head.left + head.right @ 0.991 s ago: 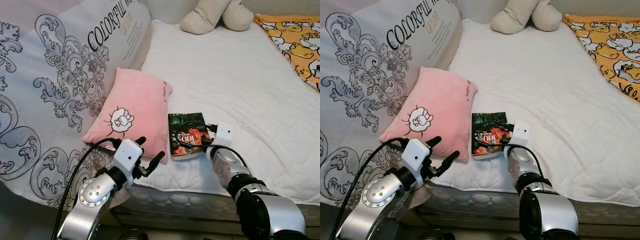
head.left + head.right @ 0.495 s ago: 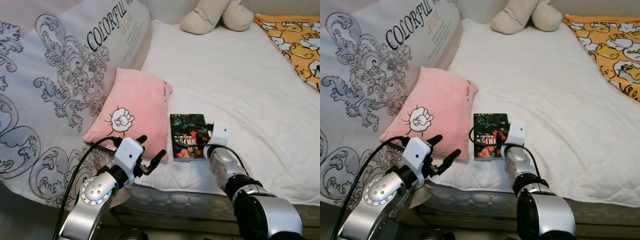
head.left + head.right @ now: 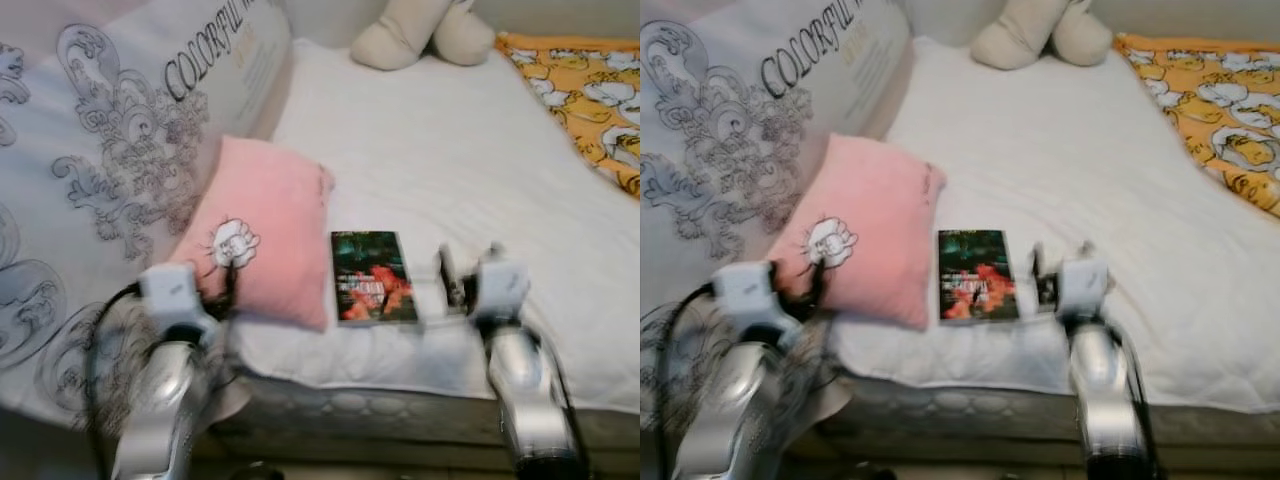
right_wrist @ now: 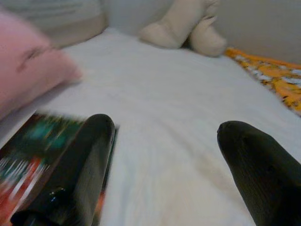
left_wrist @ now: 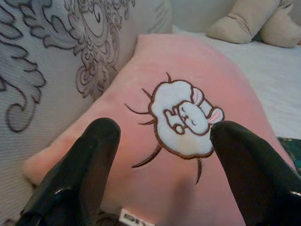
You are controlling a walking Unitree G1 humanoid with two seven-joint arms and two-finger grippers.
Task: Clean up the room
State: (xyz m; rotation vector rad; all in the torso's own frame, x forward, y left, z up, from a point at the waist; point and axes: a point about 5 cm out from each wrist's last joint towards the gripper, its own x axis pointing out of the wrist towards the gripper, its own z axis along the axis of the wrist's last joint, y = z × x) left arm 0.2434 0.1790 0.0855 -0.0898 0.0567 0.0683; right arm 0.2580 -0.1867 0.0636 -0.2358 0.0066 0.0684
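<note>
White bed (image 3: 480, 150) far from tidy: book (image 3: 372, 276) flat near its front edge beside pink pillow (image 3: 265, 225), ungrasped, right gripper (image 4: 164, 155) spread empty just beside it, left gripper (image 5: 160, 155) splayed before the pillow, tidying seemingly barely begun.

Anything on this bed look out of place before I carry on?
The book lies loose near the mattress front edge, beside the pink pillow, with the open right hand just past it. Nothing looks spilled or damaged.
</note>
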